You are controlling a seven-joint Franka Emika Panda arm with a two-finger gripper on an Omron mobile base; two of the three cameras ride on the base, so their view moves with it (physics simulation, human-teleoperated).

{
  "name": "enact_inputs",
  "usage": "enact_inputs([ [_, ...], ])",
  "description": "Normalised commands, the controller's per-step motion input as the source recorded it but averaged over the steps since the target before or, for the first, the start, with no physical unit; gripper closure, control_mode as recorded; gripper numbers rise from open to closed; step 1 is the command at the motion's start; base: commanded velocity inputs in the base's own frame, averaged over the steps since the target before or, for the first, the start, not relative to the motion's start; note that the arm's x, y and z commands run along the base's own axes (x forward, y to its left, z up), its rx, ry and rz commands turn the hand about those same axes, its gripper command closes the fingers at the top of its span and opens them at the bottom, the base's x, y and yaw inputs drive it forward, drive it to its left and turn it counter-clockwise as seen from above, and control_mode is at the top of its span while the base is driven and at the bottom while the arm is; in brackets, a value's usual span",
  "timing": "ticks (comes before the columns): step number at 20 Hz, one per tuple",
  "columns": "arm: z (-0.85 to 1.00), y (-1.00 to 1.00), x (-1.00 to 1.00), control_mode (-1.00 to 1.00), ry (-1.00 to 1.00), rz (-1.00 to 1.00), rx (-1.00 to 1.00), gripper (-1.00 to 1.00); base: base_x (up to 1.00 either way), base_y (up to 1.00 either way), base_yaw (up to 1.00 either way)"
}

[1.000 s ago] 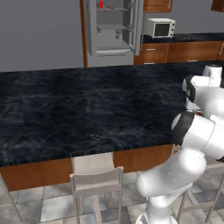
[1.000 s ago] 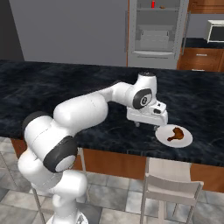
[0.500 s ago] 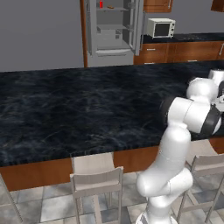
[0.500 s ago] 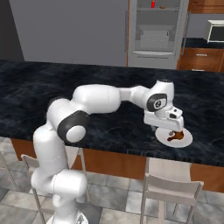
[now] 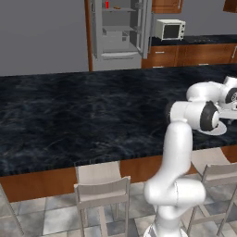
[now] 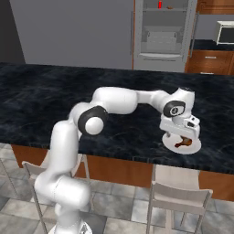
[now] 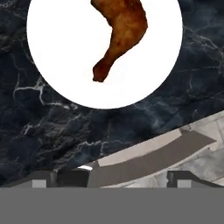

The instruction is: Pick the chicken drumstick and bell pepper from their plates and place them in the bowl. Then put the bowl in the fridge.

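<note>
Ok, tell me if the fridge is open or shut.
Open: the fridge at the back shows its grey inner shelves, with a door swung out.

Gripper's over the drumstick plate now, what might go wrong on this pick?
1. In the hand view the drumstick lies toward the top, not between the open jaws of the gripper; closing here would likely miss.
2. The white plate sits near the counter edge, so a nudge might push it off.
</note>
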Motion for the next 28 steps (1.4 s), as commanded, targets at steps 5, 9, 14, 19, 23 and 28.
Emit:
enact_inputs([
  [5, -0.19, -0.10, 0.48, -1.00, -0.01, 0.00, 0.00, -1.00, 0.00, 0.00, 0.00],
  [9, -0.29, 0.00, 0.34, -1.00, -0.08, 0.00, -0.07, -1.00, 0.00, 0.00, 0.00],
  [14, -0.36, -0.18, 0.30, -1.00, -0.03, 0.00, -0.11, -1.00, 0.00, 0.00, 0.00],
  [19, -0.43, -0.02, 0.16, -1.00, -0.07, 0.04, -0.08, -1.00, 0.00, 0.00, 0.00],
  [23, -0.33, -0.01, 0.15, -1.00, -0.10, 0.08, -0.03, -1.00, 0.00, 0.00, 0.00],
  [28, -0.33, -0.11, 0.22, -1.00, 0.00, 0.10, -0.08, -1.00, 0.00, 0.00, 0.00],
])
